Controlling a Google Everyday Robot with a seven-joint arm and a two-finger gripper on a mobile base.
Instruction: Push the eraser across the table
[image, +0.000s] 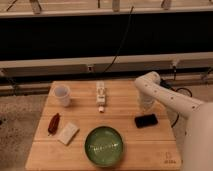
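Closest to me, a green bowl (104, 146) sits near the front edge of the table (145, 152), about midway along it. There is a small dark mark (169, 161) on the wood off to the bowl's right, by the front corner.

Just left of the bowl lies a pale white block (67, 133), flat and turned at an angle. A red object (53, 123) lies beside it, further left from the bowl.

Right of the bowl and a little behind it lies the eraser (146, 120), black and flat on the wood, its long side roughly across the table. It sits apart from the bowl.

The gripper (146, 106) hangs just behind the eraser, on the side away from the bowl, pointing down at the tabletop. It is closed, but I cannot tell whether it touches the eraser.

The white arm (170, 100) comes in from the right, beyond the bowl's side of the table. It rises to a bend (147, 81) above the far right part of the table, then drops straight down to the gripper.

Behind the bowl, toward the far edge, lies a white segmented strip (101, 92), with a small white piece (101, 109) at its near end. Behind the bowl and to its left stands a white cup (62, 95), upright.

Past the table runs a pale ledge (60, 64) along a dark wall, with a black cable (122, 45) hanging down to it.
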